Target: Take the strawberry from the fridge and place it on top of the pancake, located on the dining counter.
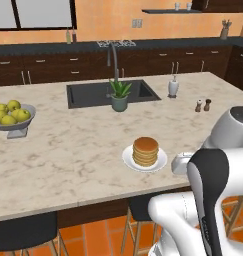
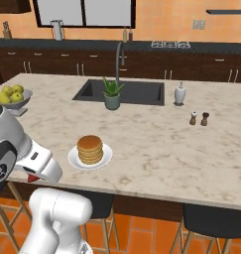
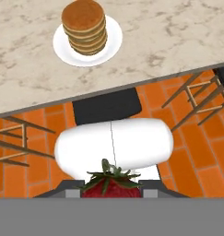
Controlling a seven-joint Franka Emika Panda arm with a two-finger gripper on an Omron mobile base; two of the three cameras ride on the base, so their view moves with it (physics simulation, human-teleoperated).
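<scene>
Strawberry (image 3: 111, 186) is clamped in the jaws (image 3: 111, 192), carried off the tabletop (image 3: 178, 41) edge; pancake (image 3: 84, 25) on plate (image 3: 112, 39) lies ahead, approx. centred, for topping.

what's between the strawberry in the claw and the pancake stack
Nothing visible. The strawberry sits in the claw off the dining counter edge; bare marble lies before the pancake.
</scene>
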